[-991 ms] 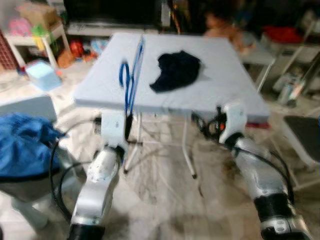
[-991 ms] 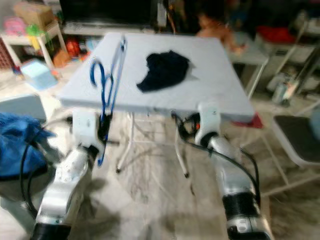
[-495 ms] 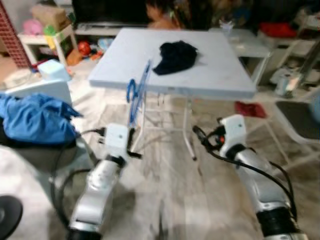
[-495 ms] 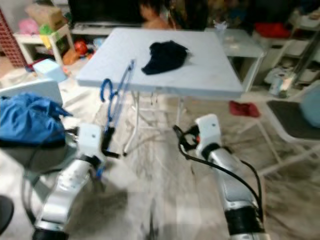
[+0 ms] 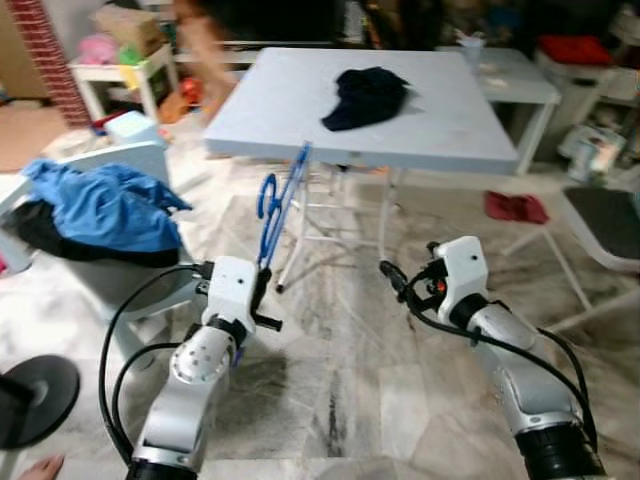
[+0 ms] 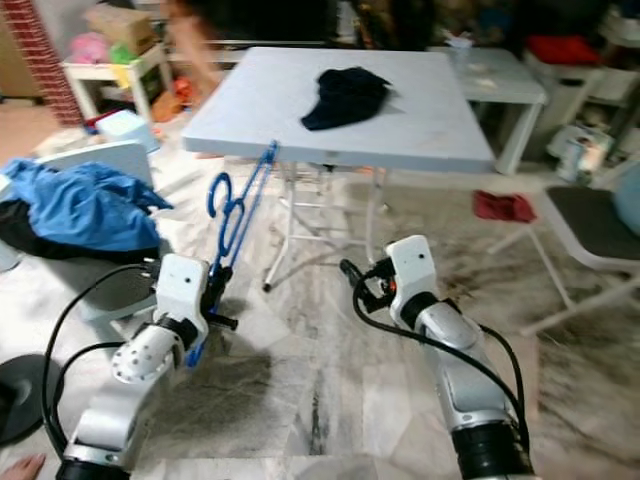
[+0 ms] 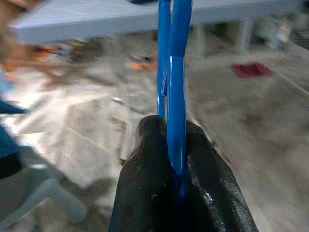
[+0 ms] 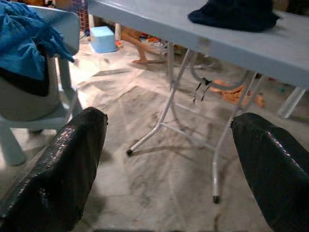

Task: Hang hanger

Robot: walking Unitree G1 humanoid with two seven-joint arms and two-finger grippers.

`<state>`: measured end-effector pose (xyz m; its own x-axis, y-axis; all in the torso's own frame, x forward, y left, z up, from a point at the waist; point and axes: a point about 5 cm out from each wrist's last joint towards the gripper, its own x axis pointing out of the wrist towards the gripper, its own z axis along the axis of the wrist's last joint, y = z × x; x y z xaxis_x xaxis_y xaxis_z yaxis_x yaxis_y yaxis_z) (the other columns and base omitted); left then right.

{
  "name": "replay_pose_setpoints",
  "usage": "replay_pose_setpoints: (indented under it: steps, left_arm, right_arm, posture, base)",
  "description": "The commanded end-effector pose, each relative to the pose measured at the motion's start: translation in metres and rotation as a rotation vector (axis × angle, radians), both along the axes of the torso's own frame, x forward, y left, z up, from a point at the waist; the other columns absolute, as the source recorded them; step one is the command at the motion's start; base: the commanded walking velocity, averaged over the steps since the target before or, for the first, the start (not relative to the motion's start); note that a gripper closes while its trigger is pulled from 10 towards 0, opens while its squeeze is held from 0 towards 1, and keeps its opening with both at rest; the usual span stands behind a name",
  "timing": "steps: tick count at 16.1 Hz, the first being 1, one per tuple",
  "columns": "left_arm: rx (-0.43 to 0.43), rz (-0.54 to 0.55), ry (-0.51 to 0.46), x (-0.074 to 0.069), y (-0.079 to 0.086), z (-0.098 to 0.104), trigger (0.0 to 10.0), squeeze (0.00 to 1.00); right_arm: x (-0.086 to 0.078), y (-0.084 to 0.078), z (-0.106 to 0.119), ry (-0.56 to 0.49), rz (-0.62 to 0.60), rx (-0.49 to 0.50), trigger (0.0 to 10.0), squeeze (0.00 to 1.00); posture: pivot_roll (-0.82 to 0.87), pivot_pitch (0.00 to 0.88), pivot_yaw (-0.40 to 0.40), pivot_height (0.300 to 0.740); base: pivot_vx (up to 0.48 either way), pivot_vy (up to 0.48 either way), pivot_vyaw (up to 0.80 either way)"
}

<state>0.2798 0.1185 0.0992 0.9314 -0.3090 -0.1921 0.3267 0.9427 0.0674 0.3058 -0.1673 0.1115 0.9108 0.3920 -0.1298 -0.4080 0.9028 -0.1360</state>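
A blue plastic hanger (image 5: 283, 205) stands upright above my left gripper (image 5: 262, 292), well short of the table. In the left wrist view the two black fingers (image 7: 145, 159) are shut on the hanger's lower bar (image 7: 175, 101). My right gripper (image 5: 393, 274) hovers over the marble floor at the same height. It is open and holds nothing, its fingers (image 8: 63, 164) wide apart in the right wrist view. Ahead is a pale folding table (image 5: 450, 135) with a dark garment (image 5: 365, 93) lying on it.
A grey chair heaped with blue clothes (image 5: 100, 205) stands at my left. A red cloth (image 5: 515, 207) lies on the floor beside a white chair (image 5: 600, 225) at the right. A black round base (image 5: 35, 395) is at lower left. A blurred person (image 5: 205, 50) passes behind the table.
The whole view has drawn back, so the table now sits farther off and more floor shows. The left gripper keeps hold of the hanger. The person behind the table has moved left.
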Motion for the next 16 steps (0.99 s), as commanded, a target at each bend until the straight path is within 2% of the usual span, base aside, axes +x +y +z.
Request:
replay_pose_setpoints:
  steps: [1, 2, 3, 4, 5, 6, 7, 8, 9, 10, 13, 14, 16]
  left_arm:
    - [0.009, -0.101, 0.072, -0.002, -0.006, -0.007, 10.0, 0.00]
    - [0.011, -0.126, 0.085, -0.003, -0.007, -0.008, 10.0, 0.00]
    - [0.020, -0.216, 0.120, -0.008, -0.007, -0.011, 10.0, 0.00]
    - [0.084, -0.350, 0.139, -0.014, -0.005, -0.013, 10.0, 0.00]
    - [0.126, -0.443, 0.155, -0.018, -0.003, -0.013, 10.0, 0.00]
    - [0.162, -0.527, 0.190, -0.022, 0.001, -0.015, 10.0, 0.00]
    - [0.183, -0.569, 0.216, -0.024, 0.003, -0.017, 10.0, 0.00]
    - [0.243, -0.661, 0.256, -0.029, 0.009, -0.021, 10.0, 0.00]
    - [0.263, -0.692, 0.258, -0.030, 0.011, -0.022, 10.0, 0.00]
    - [0.303, -0.796, 0.247, -0.034, 0.013, -0.022, 10.0, 0.00]
    - [0.292, -0.872, 0.200, -0.032, 0.008, -0.017, 10.0, 0.00]
    - [0.273, -0.913, 0.190, -0.032, 0.004, -0.014, 10.0, 0.00]
    - [0.272, -0.960, 0.165, -0.033, 0.000, -0.012, 10.0, 0.00]
  right_arm:
    - [0.000, 0.003, 0.005, -0.028, 0.025, 0.005, 10.0, 0.00]
    - [0.000, 0.002, 0.005, -0.027, 0.022, 0.001, 10.0, 0.00]
    - [0.000, -0.001, 0.006, -0.050, 0.056, -0.059, 10.0, 0.00]
    - [-0.002, -0.006, 0.005, -0.022, 0.136, -0.129, 10.0, 0.00]
    - [-0.006, -0.009, 0.004, -0.004, 0.234, -0.169, 10.0, 0.00]
    - [-0.011, -0.014, 0.004, 0.003, 0.350, -0.256, 10.0, 0.00]
    - [-0.013, -0.016, 0.005, 0.008, 0.397, -0.300, 10.0, 0.00]
    - [-0.017, -0.026, 0.008, 0.031, 0.517, -0.406, 10.0, 0.00]
    - [-0.017, -0.030, 0.009, 0.040, 0.555, -0.445, 10.0, 0.00]
    - [-0.019, -0.039, 0.011, 0.083, 0.654, -0.534, 10.0, 0.00]
    - [-0.020, -0.045, 0.014, 0.166, 0.793, -0.610, 10.0, 0.00]
    - [-0.021, -0.045, 0.015, 0.208, 0.876, -0.634, 10.0, 0.00]
    - [-0.020, -0.044, 0.015, 0.240, 0.947, -0.656, 10.0, 0.00]
  posture:
    - [-0.10, 0.000, 0.020, 0.740]
    - [-0.10, 0.000, 0.021, 0.740]
    - [-0.10, 0.000, 0.022, 0.740]
    - [-0.10, 0.000, 0.023, 0.740]
    - [-0.10, 0.000, 0.023, 0.740]
    - [-0.10, 0.000, 0.025, 0.740]
    - [-0.10, 0.000, 0.027, 0.740]
    - [-0.11, 0.000, 0.027, 0.740]
    - [-0.11, 0.000, 0.028, 0.740]
    - [-0.11, 0.000, 0.026, 0.740]
    - [-0.11, 0.000, 0.024, 0.740]
    - [-0.11, 0.000, 0.026, 0.740]
    - [-0.12, 0.000, 0.032, 0.740]
  base:
    - [0.000, 0.000, 0.00]
    - [0.000, 0.000, 0.00]
    - [0.000, 0.000, 0.00]
    - [0.000, 0.000, 0.00]
    - [0.000, 0.000, 0.00]
    - [0.000, 0.000, 0.00]
    - [0.000, 0.000, 0.00]
    - [0.000, 0.000, 0.00]
    - [0.000, 0.000, 0.00]
    - [0.000, 0.000, 0.00]
    - [0.000, 0.000, 0.00]
    - [0.000, 0.000, 0.00]
    - [0.000, 0.000, 0.00]
